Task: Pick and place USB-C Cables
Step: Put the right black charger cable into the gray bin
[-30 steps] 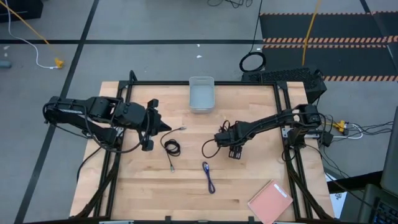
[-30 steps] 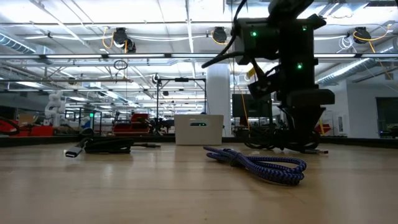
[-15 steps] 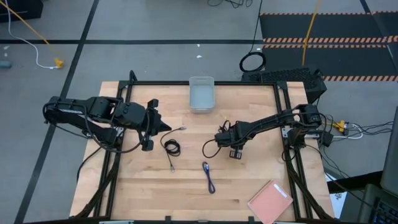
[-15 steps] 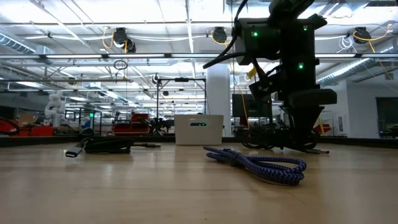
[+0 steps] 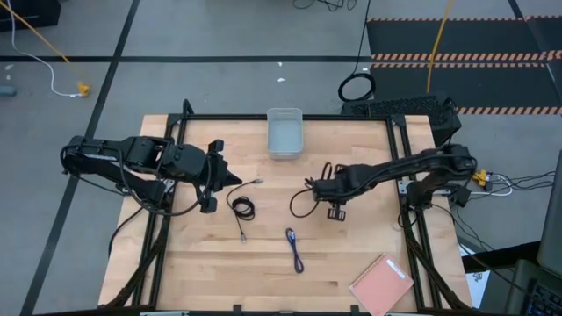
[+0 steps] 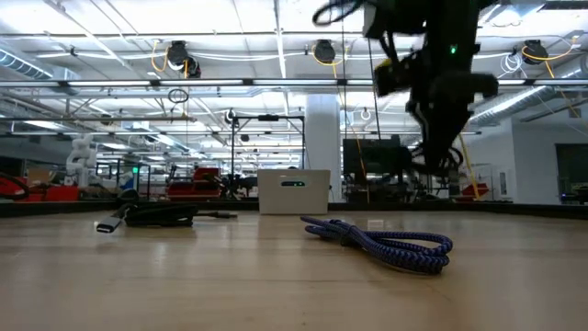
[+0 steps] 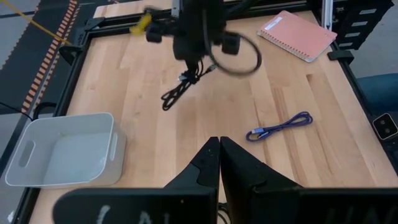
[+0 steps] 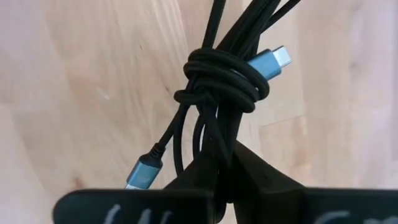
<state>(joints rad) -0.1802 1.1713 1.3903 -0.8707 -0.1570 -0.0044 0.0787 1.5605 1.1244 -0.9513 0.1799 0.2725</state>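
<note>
My right gripper (image 5: 321,188) is shut on a black coiled USB-C cable (image 8: 221,81) above the middle of the table. The cable is wound round its own middle and has two blue-grey plugs (image 8: 272,62). A second black cable (image 5: 242,209) lies flat on the table, just right of my left gripper (image 5: 230,178), which is shut on nothing. The blue-purple cable (image 5: 294,248) lies flat nearer the front edge and also shows in the low view (image 6: 386,244). My right gripper pinches several strands of the black cable between its two fingers, just beside the wound middle (image 8: 214,134). The fingers come from above, pointing down. The bundle hangs below them (image 7: 180,90), with a loop (image 7: 242,55) standing out to one side. In the low view it is clear of the table.
A white bin (image 5: 284,132) stands at the middle of the far edge. A pink notebook (image 5: 382,283) lies at the front right corner. Black frame rails (image 5: 404,167) run along the table's sides. Bare wood lies between the cables.
My right gripper has shut on the black cable and risen. The cable, which lay on the table, now hangs lifted clear below the fingers.
</note>
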